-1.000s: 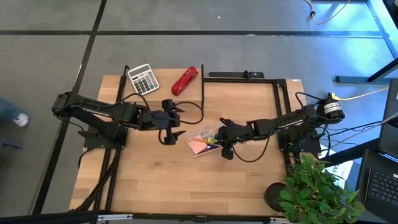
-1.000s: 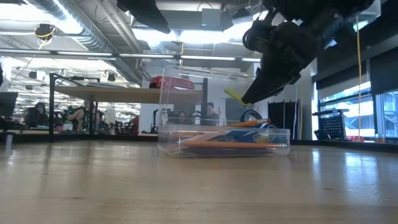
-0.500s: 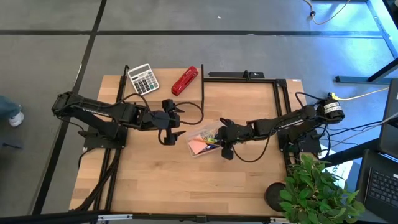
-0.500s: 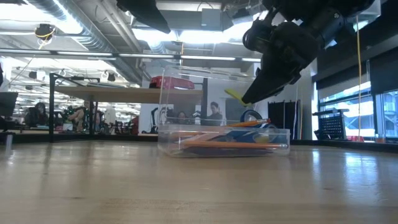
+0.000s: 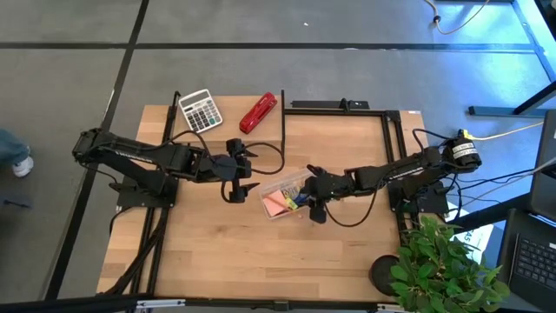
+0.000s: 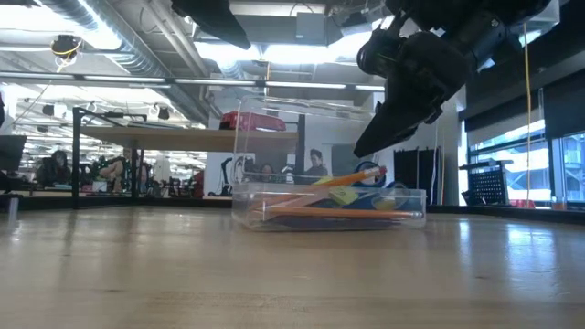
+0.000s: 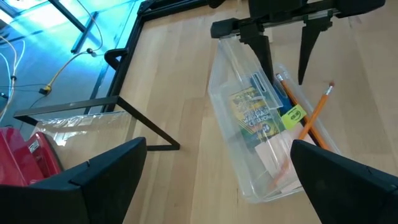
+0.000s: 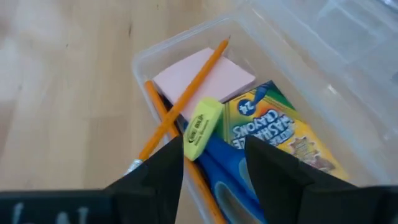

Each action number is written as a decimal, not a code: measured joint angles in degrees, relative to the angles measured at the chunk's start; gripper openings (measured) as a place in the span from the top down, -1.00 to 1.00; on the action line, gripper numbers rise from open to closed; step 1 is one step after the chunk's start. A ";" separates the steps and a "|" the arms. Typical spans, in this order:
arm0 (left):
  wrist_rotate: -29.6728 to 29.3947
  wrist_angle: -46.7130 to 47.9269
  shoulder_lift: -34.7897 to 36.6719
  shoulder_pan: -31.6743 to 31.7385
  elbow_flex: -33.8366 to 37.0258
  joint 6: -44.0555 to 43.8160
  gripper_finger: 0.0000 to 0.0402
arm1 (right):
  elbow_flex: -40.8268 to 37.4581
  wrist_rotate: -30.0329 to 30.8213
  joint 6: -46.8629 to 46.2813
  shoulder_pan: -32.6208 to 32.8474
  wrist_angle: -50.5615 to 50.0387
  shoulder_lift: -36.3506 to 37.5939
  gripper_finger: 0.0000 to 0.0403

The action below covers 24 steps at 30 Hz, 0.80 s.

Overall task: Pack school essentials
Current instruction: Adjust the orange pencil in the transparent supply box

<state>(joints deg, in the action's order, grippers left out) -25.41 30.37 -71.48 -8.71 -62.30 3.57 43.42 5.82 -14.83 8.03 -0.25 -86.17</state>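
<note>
A clear plastic box (image 5: pixel 282 198) stands in the middle of the table with its lid (image 6: pixel 270 146) up. In it lie a pink sticky-note pad (image 8: pixel 205 78), two orange pencils (image 8: pixel 186 93), a crayon pack (image 8: pixel 273 127), blue scissors (image 8: pixel 224 180) and a yellow piece (image 8: pixel 200 127) resting across the pencils. My right gripper (image 8: pixel 214 146) hangs open just above the box's right end (image 7: pixel 285 78), with nothing between its fingers. My left gripper (image 5: pixel 250 170) waits open to the left of the box, above the table.
A white-grey calculator (image 5: pixel 200 110) and a red stapler (image 5: pixel 258 113) lie at the table's far left. A black frame (image 5: pixel 339 106) runs along the far and right edges. A potted plant (image 5: pixel 443 265) stands at the near right corner. Bare wood lies near the front.
My right gripper has let go of the yellow piece it held above the box. The piece has fallen into the box and now lies on the pencils. Both arms have stayed where they were.
</note>
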 joint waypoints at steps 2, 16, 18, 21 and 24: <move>0.00 0.00 0.00 0.00 0.00 0.00 -0.96 | 0.00 -1.90 -1.39 0.00 0.12 0.00 0.16; -0.02 0.02 0.00 0.00 0.00 0.01 -0.96 | -0.02 -17.03 -4.86 5.80 2.97 0.00 0.23; 0.00 0.02 0.00 0.00 0.02 0.02 -0.96 | -0.01 -17.02 -6.26 6.53 3.57 0.00 0.23; 0.00 0.02 0.00 0.00 0.01 0.02 -0.96 | -0.02 -16.87 -7.61 8.08 4.63 0.00 0.23; -0.01 0.04 0.00 0.00 0.00 0.02 -0.96 | -0.02 -16.88 -7.63 10.27 6.76 0.00 0.23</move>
<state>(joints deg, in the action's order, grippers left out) -25.42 30.41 -71.48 -8.71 -62.30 3.60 43.40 -11.06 -22.46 18.30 6.50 -86.17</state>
